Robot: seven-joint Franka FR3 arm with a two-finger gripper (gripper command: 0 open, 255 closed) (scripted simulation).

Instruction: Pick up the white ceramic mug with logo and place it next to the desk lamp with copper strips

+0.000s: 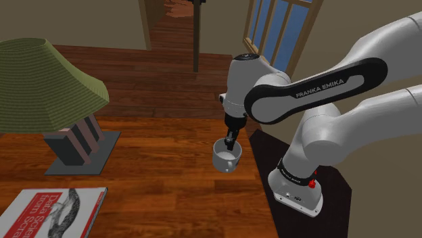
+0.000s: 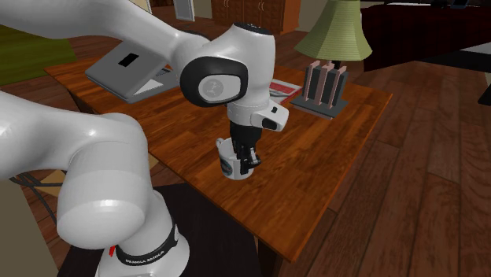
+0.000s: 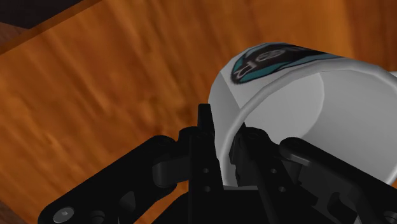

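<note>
Item one, nearest: my end effector [image 3: 222, 143] is clenched on the wall of the white mug [image 3: 305, 108], one finger inside the rim and one outside. A teal and black logo shows on the outer wall. I judge the rim pinch suits the mug, whose body looks too broad to span. The opening faces up along my fingers, so the mug hangs or stands upright. I cannot settle whether its foot is touching the bench [image 1: 155, 176] or just off it.

Item two: the mug is close to the bench edge nearest my stand [image 2: 197, 236], at the shoulder view's right. That edge is the hazard, and travel should go inward.

Item three: bare wood lies between the mug and the lamp [image 1: 71, 128], which is well apart at the shoulder view's left. A book [image 1: 54, 213] lies at the near left corner, clear of a direct line.

Item four, farthest: the lamp's green shade overhangs its striped base, so I judge the approach must stay low and stop beside the base plate.
</note>
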